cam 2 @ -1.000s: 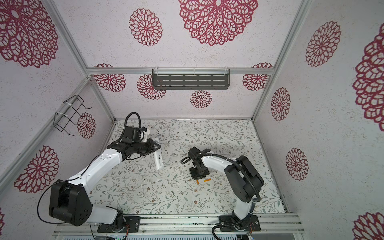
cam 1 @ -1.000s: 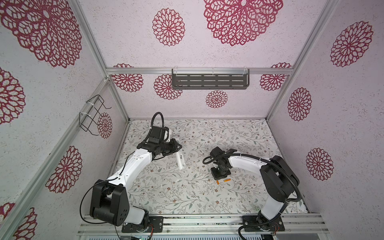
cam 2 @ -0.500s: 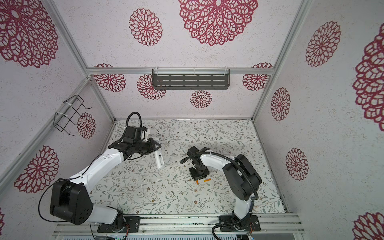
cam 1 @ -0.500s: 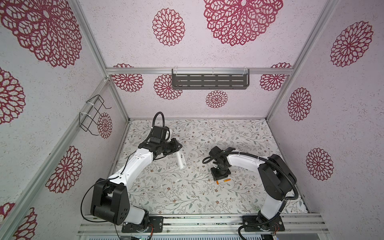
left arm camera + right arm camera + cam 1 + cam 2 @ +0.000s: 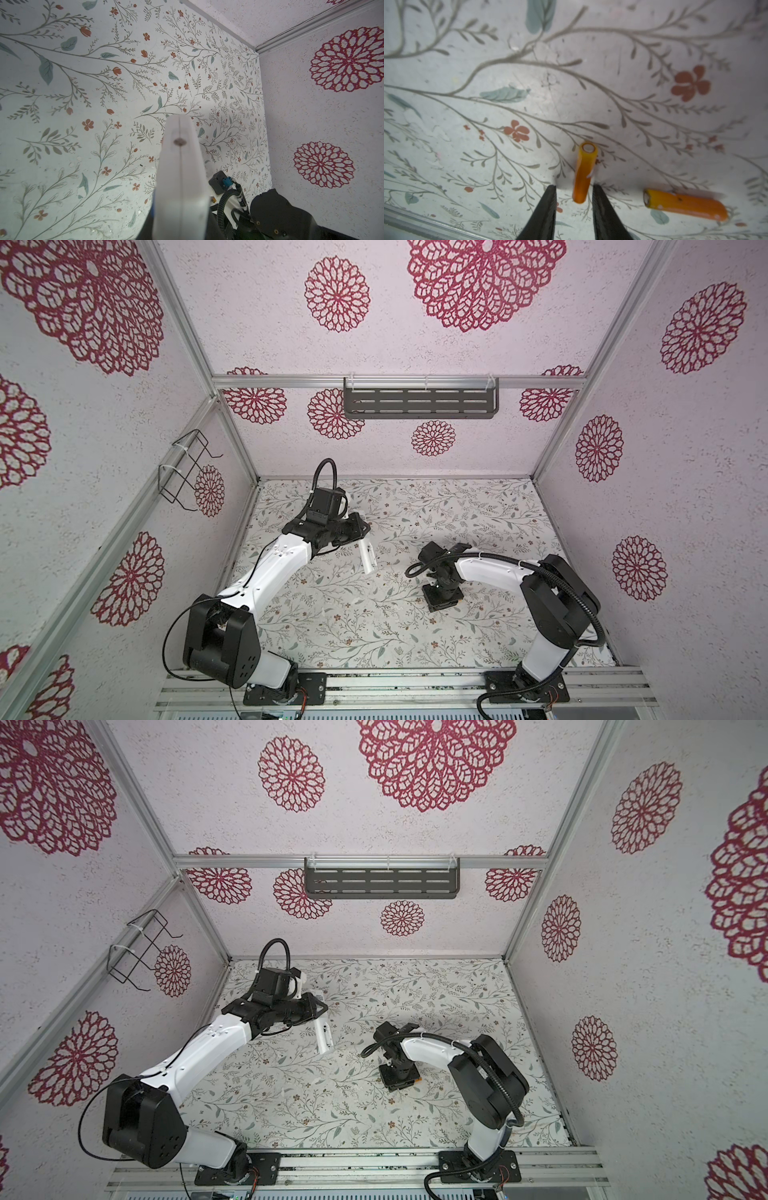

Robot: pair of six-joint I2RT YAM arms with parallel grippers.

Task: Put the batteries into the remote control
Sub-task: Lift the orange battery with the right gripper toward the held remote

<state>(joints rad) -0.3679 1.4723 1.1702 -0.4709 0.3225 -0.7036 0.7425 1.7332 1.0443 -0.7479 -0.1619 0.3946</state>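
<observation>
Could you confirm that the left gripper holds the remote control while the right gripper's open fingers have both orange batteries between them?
Not quite: only one battery lies between the right gripper's open fingers; the second battery lies apart, beside them, as the right wrist view shows. The left gripper does hold the remote control.
</observation>
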